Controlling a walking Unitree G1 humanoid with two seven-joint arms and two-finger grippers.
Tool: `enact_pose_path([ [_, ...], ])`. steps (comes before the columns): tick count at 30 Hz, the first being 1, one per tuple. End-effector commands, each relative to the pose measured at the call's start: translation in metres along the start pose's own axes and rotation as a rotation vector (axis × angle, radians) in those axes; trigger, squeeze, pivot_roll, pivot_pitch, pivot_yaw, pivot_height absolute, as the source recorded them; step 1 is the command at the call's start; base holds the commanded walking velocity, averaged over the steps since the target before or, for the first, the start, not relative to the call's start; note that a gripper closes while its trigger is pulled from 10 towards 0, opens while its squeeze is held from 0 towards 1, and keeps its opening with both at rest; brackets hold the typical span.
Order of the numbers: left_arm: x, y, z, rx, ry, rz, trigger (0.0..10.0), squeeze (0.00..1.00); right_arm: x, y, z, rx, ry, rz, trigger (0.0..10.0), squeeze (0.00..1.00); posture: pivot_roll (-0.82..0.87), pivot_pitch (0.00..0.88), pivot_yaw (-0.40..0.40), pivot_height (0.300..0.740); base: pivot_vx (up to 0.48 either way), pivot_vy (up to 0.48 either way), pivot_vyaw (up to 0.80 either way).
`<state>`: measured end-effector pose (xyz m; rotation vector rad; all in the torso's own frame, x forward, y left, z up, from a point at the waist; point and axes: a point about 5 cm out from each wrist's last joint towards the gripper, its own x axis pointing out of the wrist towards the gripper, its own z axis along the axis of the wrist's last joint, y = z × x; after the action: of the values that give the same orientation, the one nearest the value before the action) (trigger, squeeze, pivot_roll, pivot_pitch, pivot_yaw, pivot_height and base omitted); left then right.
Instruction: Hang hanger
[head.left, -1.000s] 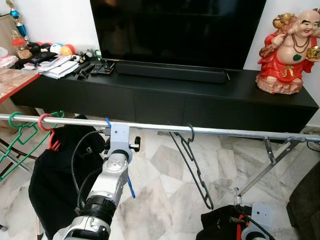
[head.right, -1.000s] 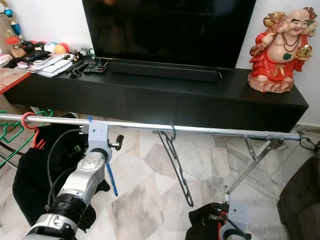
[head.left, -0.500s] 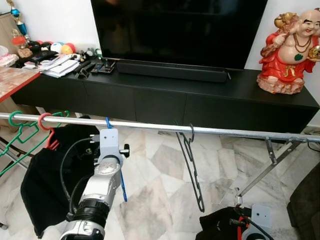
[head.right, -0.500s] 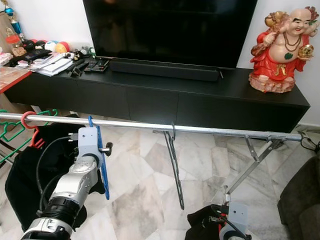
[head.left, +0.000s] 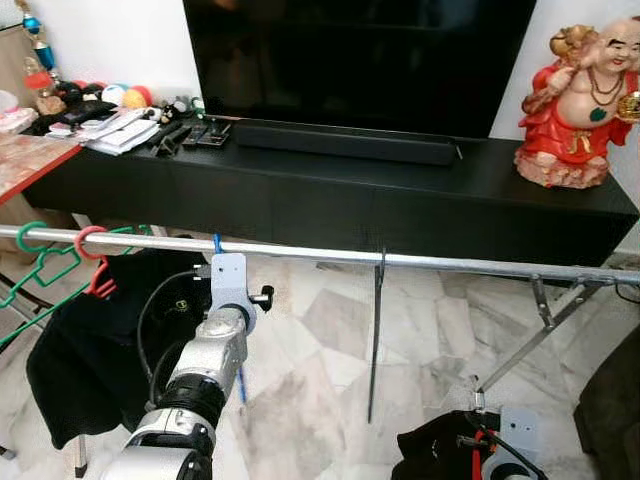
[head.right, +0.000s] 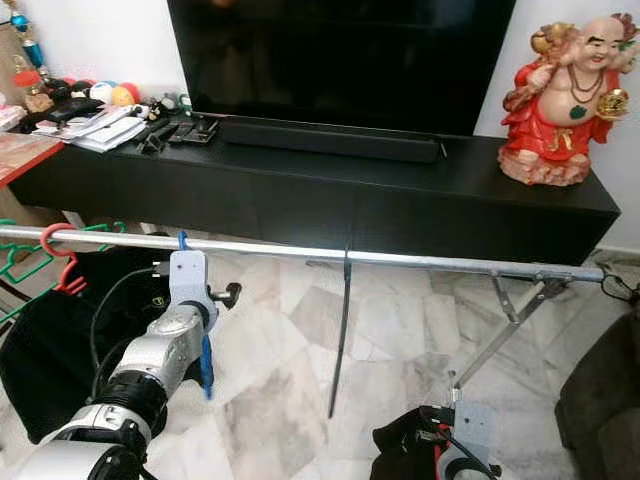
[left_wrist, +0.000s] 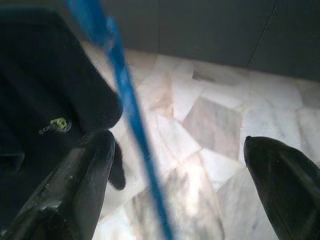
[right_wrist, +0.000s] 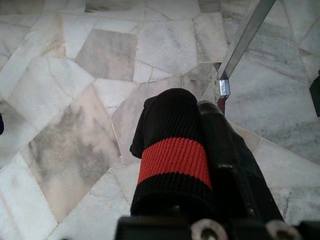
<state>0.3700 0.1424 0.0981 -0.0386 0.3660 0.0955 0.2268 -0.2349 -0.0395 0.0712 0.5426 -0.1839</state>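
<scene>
From my head cameras, the metal rail (head.left: 300, 252) runs straight across in front of me, with the black TV cabinet (head.left: 330, 190) behind it. My left gripper (left_wrist: 175, 175) is raised just under the rail, and the blue hanger (head.right: 205, 350) hooks over the rail right above my wrist and hangs down beside it. Further along the rail, toward my right arm, a black hanger (head.left: 375, 340) hangs edge-on. At the rail's far left end sit a red hanger (head.left: 92, 262) and a green hanger (head.left: 40, 265), with black clothing (head.left: 90, 350) draped below them. The marble floor (head.left: 310, 370) under the rail's middle lies open between the clothing and the slanted brace (head.left: 520, 345).

In my left wrist view, my two fingers (left_wrist: 80, 175) stand wide apart, and the blue hanger's bar passes between them, touching neither. A small yellow-green logo shows on the black cloth; I cannot read it.

In my right wrist view, my right gripper (right_wrist: 200, 165) is low over the floor, fingers clamped on a black cloth with a red band (right_wrist: 172, 155).
</scene>
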Motion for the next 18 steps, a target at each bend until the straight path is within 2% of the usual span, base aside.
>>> enact_pose_path([
  [1, 0.002, 0.008, -0.002, 0.028, 0.020, 0.053, 10.0, 0.00, 0.000, -0.001, 0.003, -0.011, -0.027, 0.001, 10.0, 0.00, -0.05, 0.016, 0.007, 0.740, 0.000, 0.000, 0.00],
  [2, 0.003, 0.011, -0.004, 0.027, 0.032, 0.067, 9.1, 0.00, 0.000, -0.001, 0.003, -0.011, -0.026, 0.001, 10.0, 0.00, -0.06, 0.021, 0.009, 0.740, 0.000, 0.000, 0.00],
  [3, 0.003, 0.011, -0.004, 0.027, 0.032, 0.067, 9.1, 0.00, 0.000, -0.001, 0.003, -0.011, -0.026, 0.001, 10.0, 0.00, -0.06, 0.021, 0.009, 0.740, 0.000, 0.000, 0.00],
  [4, 0.003, 0.012, -0.004, 0.031, 0.034, 0.073, 0.0, 0.00, -0.001, -0.001, 0.002, -0.011, -0.026, 0.001, 10.0, 0.00, -0.06, 0.023, 0.008, 0.740, 0.000, 0.000, 0.00],
  [8, 0.006, 0.018, -0.002, 0.039, 0.033, 0.096, 0.0, 0.00, -0.002, -0.003, 0.000, -0.007, -0.026, -0.001, 10.0, 0.00, -0.06, 0.027, 0.012, 0.740, 0.000, 0.000, 0.00],
  [18, 0.007, 0.011, -0.001, -0.014, 0.023, 0.078, 0.0, 0.00, -0.004, -0.005, -0.003, -0.005, -0.021, -0.010, 10.0, 0.00, -0.08, 0.036, 0.013, 0.740, 0.000, 0.000, 0.00],
])
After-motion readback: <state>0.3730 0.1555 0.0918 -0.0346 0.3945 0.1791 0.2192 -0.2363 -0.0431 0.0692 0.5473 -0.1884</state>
